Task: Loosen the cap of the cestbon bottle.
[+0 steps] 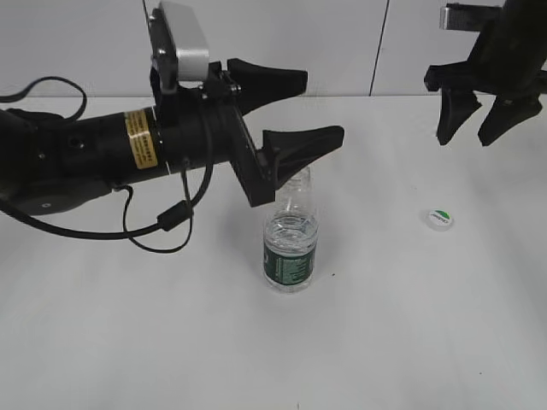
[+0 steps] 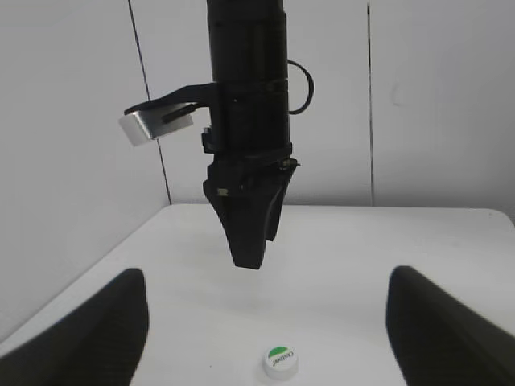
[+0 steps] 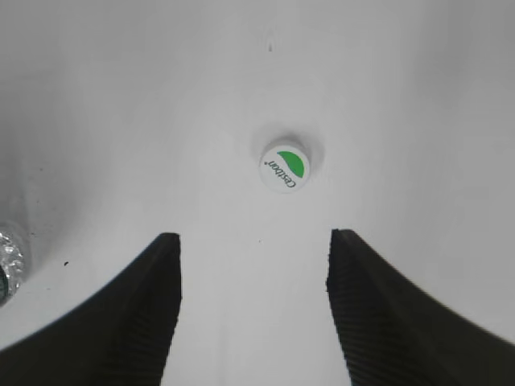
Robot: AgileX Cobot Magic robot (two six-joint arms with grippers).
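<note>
Small clear plastic cestbon bottle (image 1: pixel 291 248) upright mid-table, uncapped; small round white cap (image 1: pixel 439 219) lies apart, toward right edge. Left gripper (image 1: pixel 303 115) and right gripper (image 1: pixel 475 115) both spread, holding nothing.

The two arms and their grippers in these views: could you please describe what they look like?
Both arms are matte black. The left arm is a thick cylinder bearing a yellow sticker, with a loose black cable and a silver-grey camera block. The left gripper and right gripper have tapered black fingers; the right's pads are ribbed.
</note>
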